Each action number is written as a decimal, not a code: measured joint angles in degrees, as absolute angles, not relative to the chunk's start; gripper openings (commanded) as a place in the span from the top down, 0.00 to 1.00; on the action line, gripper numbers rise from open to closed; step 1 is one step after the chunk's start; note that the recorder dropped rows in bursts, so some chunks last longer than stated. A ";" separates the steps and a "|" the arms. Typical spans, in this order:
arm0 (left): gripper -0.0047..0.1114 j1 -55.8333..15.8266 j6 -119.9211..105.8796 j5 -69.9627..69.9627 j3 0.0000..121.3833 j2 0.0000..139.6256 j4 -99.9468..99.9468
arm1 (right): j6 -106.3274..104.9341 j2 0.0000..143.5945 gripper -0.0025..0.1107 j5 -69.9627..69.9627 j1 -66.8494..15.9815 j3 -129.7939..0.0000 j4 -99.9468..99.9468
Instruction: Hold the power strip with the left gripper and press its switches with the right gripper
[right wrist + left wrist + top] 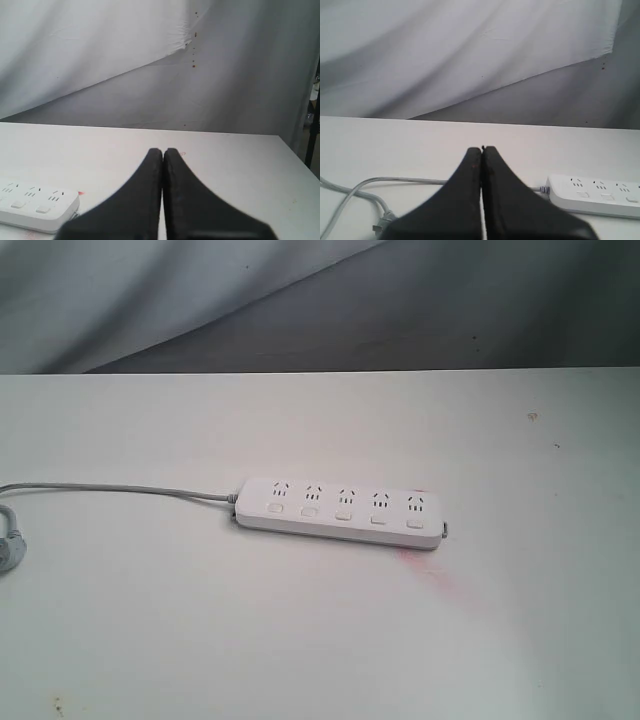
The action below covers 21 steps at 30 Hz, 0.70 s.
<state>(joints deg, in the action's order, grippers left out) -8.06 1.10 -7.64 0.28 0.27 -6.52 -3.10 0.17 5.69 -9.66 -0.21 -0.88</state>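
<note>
White plastic, long and flat: the power strip (pixel 340 512) lies on the pale table (pixel 300 650), near its middle, sockets facing up, with the five switches (pixel 343 513) in a row along its nearer edge. Its grey cord (pixel 120 489) runs from one end across the table to a plug (pixel 8 545) at the picture's left border.

The left gripper (pixel 481 150) has its two black fingers pressed together with nothing between them. The strip sits on the table off to one side of those tips, apart from them, its cord end nearest. The right gripper (pixel 163 150) is likewise closed and empty, and the strip's other end lies off to one side of it, untouched.

Only the exterior view takes in the whole strip, all five sockets and all five switches. The grippers show only in their own wrist views. The left wrist view catches the cord curving to the plug close by. The right wrist view shows a pink smudge (pixel 80 192) on the table just beside the strip's cordless end; the exterior view shows it too.
</note>
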 measured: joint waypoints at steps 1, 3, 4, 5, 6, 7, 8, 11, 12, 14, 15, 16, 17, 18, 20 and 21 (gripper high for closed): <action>0.96 -8.06 1.10 -7.64 0.28 0.27 -6.52 | -3.10 0.17 0.98 5.69 -9.66 -0.21 -0.88; 0.96 -8.06 1.10 -7.64 0.28 0.27 -6.52 | -3.10 0.17 0.98 5.69 -9.66 -0.21 -0.88; 0.96 -8.06 1.10 -7.64 0.28 0.27 -6.52 | -3.10 0.17 0.98 5.69 -9.66 -0.21 -0.88; 0.96 -8.06 1.10 -7.64 0.28 0.27 -6.52 | -3.10 0.17 0.98 5.69 -9.66 -0.21 -0.88; 0.96 -8.06 1.10 -7.64 0.28 0.27 -6.52 | -3.10 0.17 0.98 5.69 -9.66 -0.21 -0.88; 0.96 -8.06 1.10 -7.64 0.28 0.27 -6.52 | -3.10 0.17 0.98 5.69 -9.66 -0.21 -0.88; 0.96 -8.06 1.10 -7.64 0.28 0.27 -6.52 | -3.10 0.17 0.98 5.69 -9.66 -0.21 -0.88; 0.96 -8.06 1.10 -7.64 0.28 0.27 -6.52 | -3.10 0.17 0.98 5.69 -9.66 -0.21 -0.88; 0.96 -8.06 1.10 -7.64 0.28 0.27 -6.52 | -3.10 0.17 0.98 5.69 -9.66 -0.21 -0.88; 0.96 -8.06 1.10 -7.64 0.28 0.27 -6.52 | -3.10 0.17 0.98 5.69 -9.66 -0.21 -0.88; 0.96 -8.06 1.10 -7.64 0.28 0.27 -6.52 | -3.10 0.17 0.98 5.69 -9.66 -0.21 -0.88; 0.96 -8.06 1.10 -7.64 0.28 0.27 -6.52 | -3.10 0.17 0.98 5.69 -9.66 -0.21 -0.88; 0.96 -8.06 1.10 -7.64 0.28 0.27 -6.52 | -3.10 0.17 0.98 5.69 -9.66 -0.21 -0.88; 0.96 -8.06 1.10 -7.64 0.28 0.27 -6.52 | -3.10 0.17 0.98 5.58 -9.66 -0.21 -0.88; 0.96 -8.06 1.10 -7.49 0.28 0.27 -6.31 | -3.10 0.17 0.98 5.47 -9.66 -0.21 -0.88; 0.96 -8.06 1.10 -6.95 0.28 0.27 -6.05 | -2.92 0.17 0.98 5.33 -9.66 -0.21 -0.92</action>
